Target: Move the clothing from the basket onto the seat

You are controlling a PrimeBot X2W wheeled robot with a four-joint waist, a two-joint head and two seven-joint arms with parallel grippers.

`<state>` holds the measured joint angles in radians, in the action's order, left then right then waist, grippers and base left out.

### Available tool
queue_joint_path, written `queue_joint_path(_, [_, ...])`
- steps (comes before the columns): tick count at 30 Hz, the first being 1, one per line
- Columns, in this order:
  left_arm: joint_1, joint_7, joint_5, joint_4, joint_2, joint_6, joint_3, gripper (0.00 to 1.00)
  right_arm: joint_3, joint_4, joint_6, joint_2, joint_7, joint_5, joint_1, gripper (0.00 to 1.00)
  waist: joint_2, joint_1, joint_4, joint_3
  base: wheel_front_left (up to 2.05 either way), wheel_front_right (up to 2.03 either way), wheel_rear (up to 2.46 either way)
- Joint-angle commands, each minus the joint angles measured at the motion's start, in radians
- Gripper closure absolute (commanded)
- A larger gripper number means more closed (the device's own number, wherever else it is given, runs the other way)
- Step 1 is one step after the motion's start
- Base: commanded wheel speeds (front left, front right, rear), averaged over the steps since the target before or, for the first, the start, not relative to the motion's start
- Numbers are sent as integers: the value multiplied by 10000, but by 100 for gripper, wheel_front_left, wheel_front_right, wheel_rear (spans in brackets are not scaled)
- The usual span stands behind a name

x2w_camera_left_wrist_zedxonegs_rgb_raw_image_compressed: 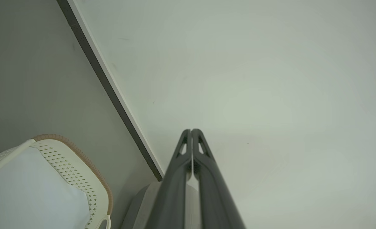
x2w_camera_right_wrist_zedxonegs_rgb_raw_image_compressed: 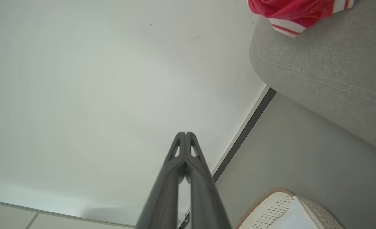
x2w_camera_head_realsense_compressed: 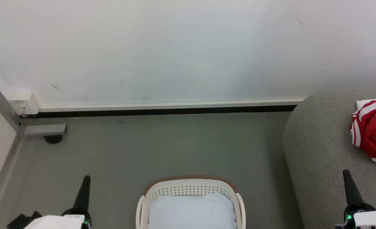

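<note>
- Left claw [x2w_camera_left_wrist_zedxonegs_rgb_raw_image_compressed: 191, 131]: two long dark fingers pressed together tip to tip, a narrow slit lower down, nothing between them.
- Left arm is low at the bottom left of the head view. Its pale forearm [x2w_camera_head_realsense_compressed: 58, 221] is at the frame edge, with the fingers pointing forward at the white wall [x2w_camera_head_realsense_compressed: 175, 47].
- The left claw hangs over the grey floor [x2w_camera_head_realsense_compressed: 162, 146], left of the basket and apart from it.
- Right claw [x2w_camera_right_wrist_zedxonegs_rgb_raw_image_compressed: 185, 134]: same look, fingertips touching, closed on nothing.
- Right arm is low at the bottom right of the head view. The fingers point forward and up that view, over the near part of the seat, clear of the clothing.
- Oval cream-white perforated plastic basket with brown rim [x2w_camera_head_realsense_compressed: 190, 177] stands on the floor, well back from the floor's wall edge and just left of the seat, with a gap between them.
- A pale flat cushion pad [x2w_camera_head_realsense_compressed: 191, 210] lies inside the basket, covering the bottom that shows.
- Large rounded seat in light grey woven fabric [x2w_camera_head_realsense_compressed: 318, 143]: its far rounded corner is near the wall.
- Bright red thin sports clothing with white stripes and trim [x2w_camera_head_realsense_compressed: 374, 130] lies bunched on top of the seat, in from its left edge and cut off by the frame's right side.
- In the right wrist view a striped hem lies a little in from the seat's rounded edge.
- A white baseboard with a dark gap under it [x2w_camera_head_realsense_compressed: 165, 104] runs along the floor's wall edge.
- A grey metal frame leg with a black foot [x2w_camera_head_realsense_compressed: 41, 129] is at the floor's far left corner.
</note>
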<state>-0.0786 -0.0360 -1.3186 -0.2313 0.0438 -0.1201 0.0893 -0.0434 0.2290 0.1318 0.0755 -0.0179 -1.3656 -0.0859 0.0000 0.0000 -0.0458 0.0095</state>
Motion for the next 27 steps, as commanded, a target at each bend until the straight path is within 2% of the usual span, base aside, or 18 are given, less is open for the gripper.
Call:
queue_joint_path(1, [-173, -82, -274, 13, 86, -42, 57, 100, -94, -2, -14, 24, -83, -249, -188, 100, 0, 0, 24, -4, 0, 0, 0])
queue_joint_path(27, [-300, -612, -2239, -108, 98, -121, 218, 100, -436, 118, -19, -84, -633, -1987, -224, 100, 0, 0, 323, -45, 0, 0, 0])
